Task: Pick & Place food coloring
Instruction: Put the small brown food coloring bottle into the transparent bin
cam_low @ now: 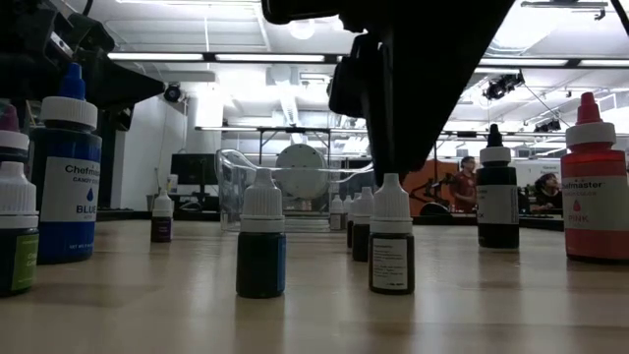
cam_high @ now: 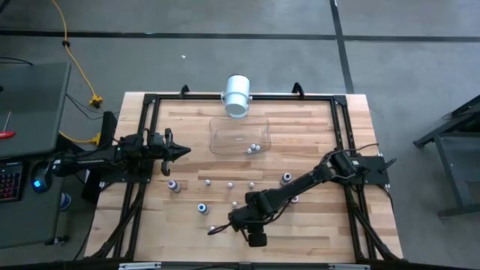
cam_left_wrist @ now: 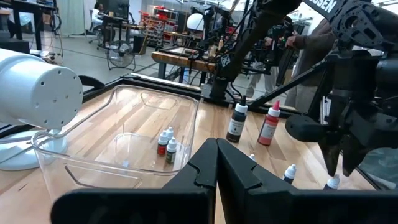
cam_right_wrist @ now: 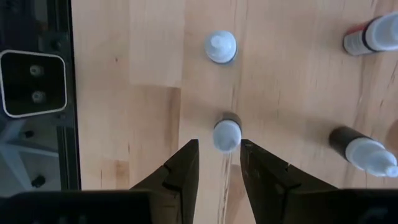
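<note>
Right gripper [cam_right_wrist: 219,163]: dark, wedge-shaped jaws, part open and holding nothing, pointing straight down over a small white-capped bottle [cam_right_wrist: 227,134] that stands upright on the bench [cam_right_wrist: 149,74] just ahead of the tips; bare wood on both sides of it.

Food coloring, loose: small bottles [cam_high: 202,208] scattered upright over the bench's near half, well apart from one another, with open plank between them; dark bodies, white conical caps. One larger blue-labelled bottle [cam_low: 67,167] and one red bottle [cam_low: 594,182] stand toward the sides in the low view.

Food coloring, placed: a few bottles [cam_high: 254,148] inside the clear plastic tub [cam_high: 225,131], a thin-walled, rounded rectangle at the bench's far middle.

White cylinder [cam_high: 237,94]: smooth, held up on a stand just beyond the tub.

Black metal frame [cam_high: 150,101]: borders the bench edges.

Left gripper [cam_high: 180,151]: jaws closed, empty, waiting beside the tub's left.
</note>
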